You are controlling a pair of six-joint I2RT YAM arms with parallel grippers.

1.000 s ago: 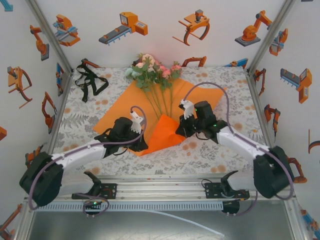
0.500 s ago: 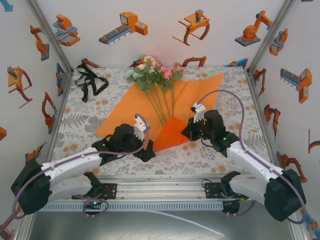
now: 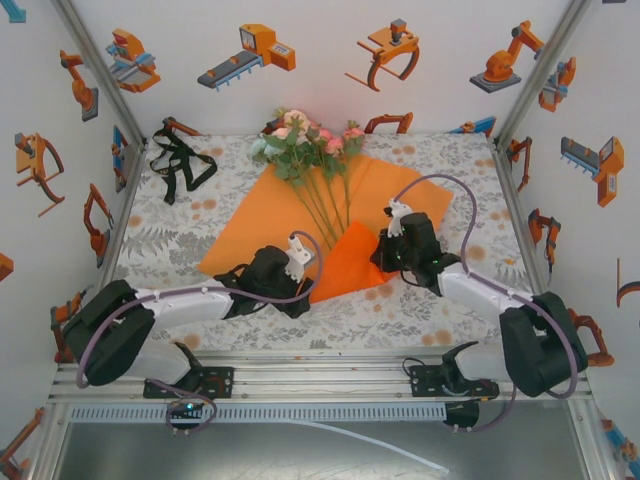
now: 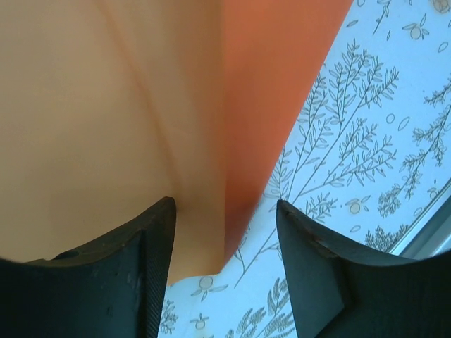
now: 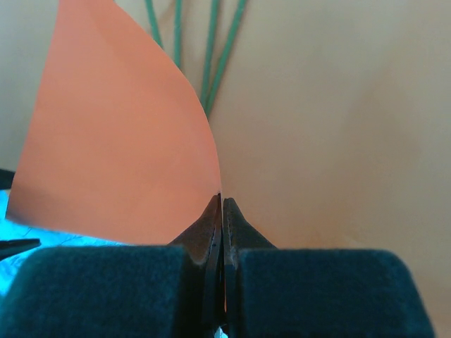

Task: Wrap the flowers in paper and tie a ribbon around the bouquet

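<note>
The orange paper (image 3: 250,225) lies spread on the table, its near part folded up into a darker flap (image 3: 350,265). The flowers (image 3: 300,145) rest on the sheet at the back, their green stems (image 5: 211,42) running down toward the fold. My left gripper (image 4: 225,211) is open low over the table, the paper's near corner (image 4: 204,239) lying between its fingers; from above it (image 3: 303,297) sits at the flap's left edge. My right gripper (image 5: 223,201) is shut on the flap's edge (image 5: 120,141), at its right side (image 3: 382,262). The black ribbon (image 3: 180,160) lies bunched at the back left.
A floral tablecloth (image 3: 440,300) covers the table between white walls printed with robot pictures. An aluminium rail (image 3: 330,375) runs along the near edge. Purple-grey cables loop above both wrists.
My left gripper has opened, let go of the paper and stayed at the near corner. The right gripper stayed shut on the paper, dragging the sheet a little to the right.
</note>
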